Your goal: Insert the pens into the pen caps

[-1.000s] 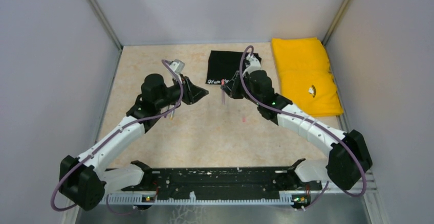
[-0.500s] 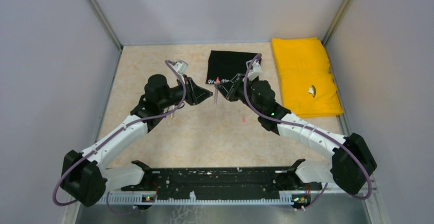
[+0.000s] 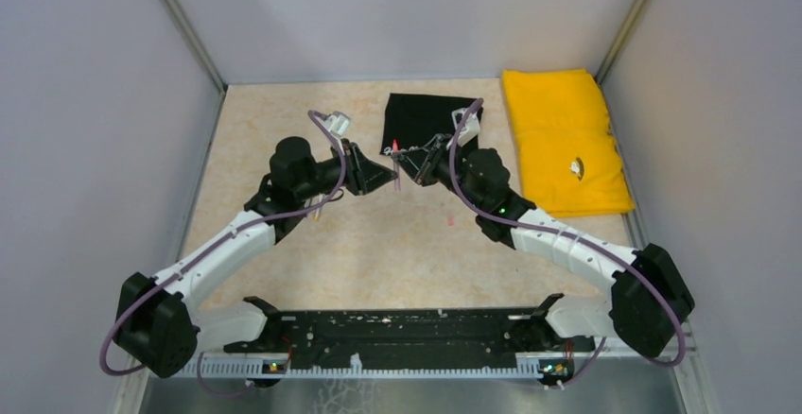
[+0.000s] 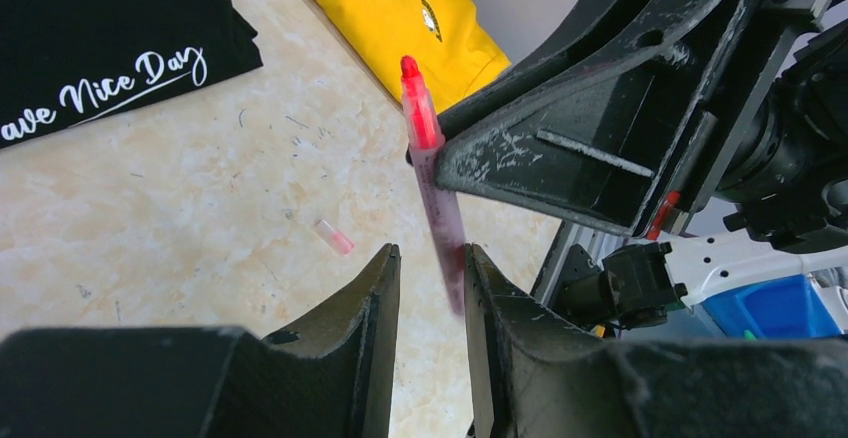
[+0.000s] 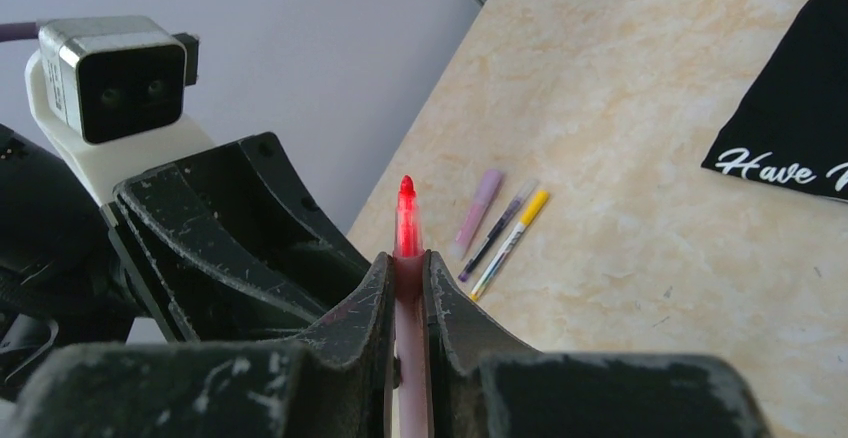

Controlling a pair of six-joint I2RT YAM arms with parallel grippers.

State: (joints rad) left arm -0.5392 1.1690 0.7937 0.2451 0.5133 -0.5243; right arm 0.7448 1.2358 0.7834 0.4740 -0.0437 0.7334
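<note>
Pen (image 5: 406,223), slim reddish-pink tube, pinched in scuffed right jaws; left jaws slightly parted.

My right pincer (image 5: 407,256) pinches the reddish-pink translucent marker pen (image 5: 405,223) upright, bare red tip up, by the left edge of the black lettered cloth (image 5: 800,128). Well left of that cloth lie a pale pink pen (image 5: 478,213), a dark thin pen (image 5: 497,228) and a white yellow-ended pen (image 5: 510,243), side by side. A small pale pink cap (image 4: 333,237) lies on the cloth's near side.

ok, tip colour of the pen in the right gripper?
Bright red, on the pen; best seen in the right wrist view.

Pale grey walls (image 3: 397,17) enclose a beige marbled tabletop (image 3: 378,253) (evenly lit).
</note>
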